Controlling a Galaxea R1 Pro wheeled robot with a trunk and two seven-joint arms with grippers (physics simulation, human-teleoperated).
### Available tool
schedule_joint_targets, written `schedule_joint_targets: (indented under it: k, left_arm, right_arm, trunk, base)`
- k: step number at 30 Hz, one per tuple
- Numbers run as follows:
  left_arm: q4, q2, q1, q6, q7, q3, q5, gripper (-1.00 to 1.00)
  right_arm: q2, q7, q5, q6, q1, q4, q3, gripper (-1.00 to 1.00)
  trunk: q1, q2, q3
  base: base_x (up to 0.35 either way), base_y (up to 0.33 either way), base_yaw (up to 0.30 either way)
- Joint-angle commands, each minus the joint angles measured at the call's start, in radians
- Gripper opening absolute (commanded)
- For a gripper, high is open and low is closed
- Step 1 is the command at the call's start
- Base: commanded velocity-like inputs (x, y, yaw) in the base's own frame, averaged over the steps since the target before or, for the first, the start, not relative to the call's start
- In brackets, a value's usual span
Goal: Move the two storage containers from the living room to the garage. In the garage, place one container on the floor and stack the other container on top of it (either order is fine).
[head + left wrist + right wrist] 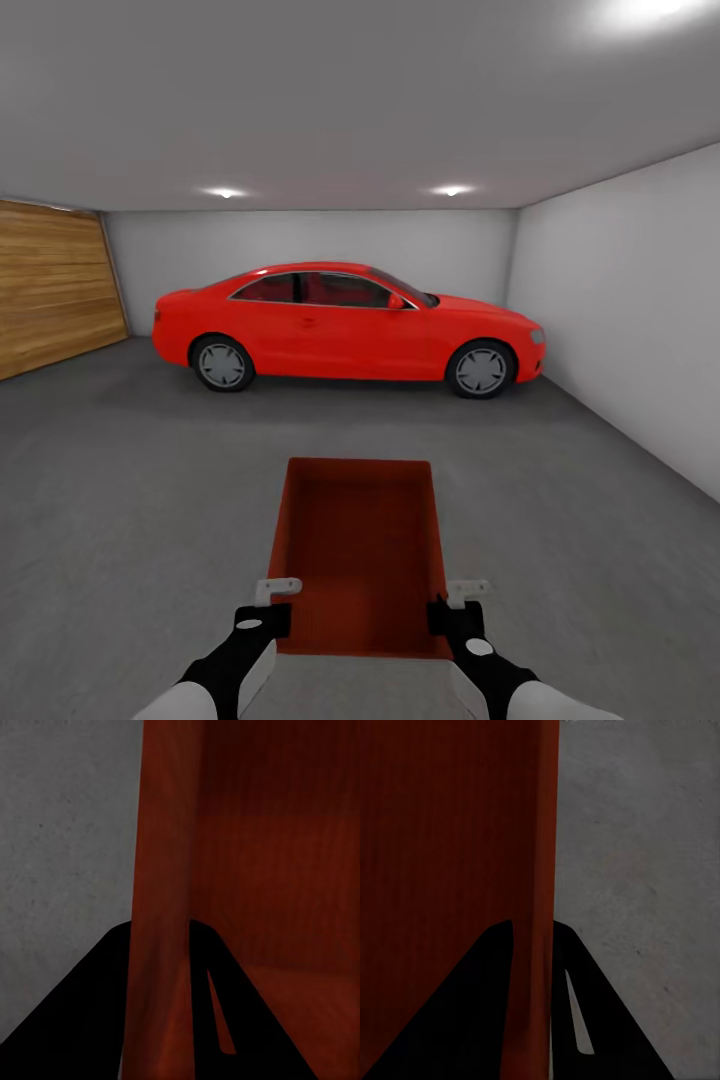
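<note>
One orange-red storage container (358, 555), lidless and empty, is held in front of me over the dark grey garage floor (120, 480). My left gripper (270, 612) is shut on its left wall near the close corner. My right gripper (455, 612) is shut on its right wall. In the left wrist view the container wall (159, 870) runs between the two dark fingers of the left gripper (159, 934). The right wrist view shows the same: the container's wall (534, 832) is pinched by the right gripper (532, 930), with concrete floor (637, 870) beside it.
A red car (340, 325) is parked across the far end of the garage. A horizontal wood-plank door (50, 290) fills the left wall, and a plain pale wall (630, 320) runs along the right. Open concrete lies between me and the car.
</note>
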Motion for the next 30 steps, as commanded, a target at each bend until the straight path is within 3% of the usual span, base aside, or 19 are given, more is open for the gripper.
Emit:
schedule_joint_targets:
  k: [1,30]
  left_arm:
    - [-0.001,-0.001,0.001,0.008,0.013,0.016,-0.009,-1.00]
    - [-0.001,-0.001,0.001,0.009,0.013,0.016,-0.008,-1.00]
  right_arm:
    - [0.001,-0.006,0.007,-0.001,-0.001,-0.002,-0.036,-1.00]
    - [0.002,-0.008,0.007,-0.001,-0.001,-0.002,-0.035,-1.00]
  trunk:
    - [0.001,-0.001,0.000]
    - [0.001,-0.001,0.000]
  base:
    - [0.319,0.000,0.000]
    - [0.321,0.000,0.000]
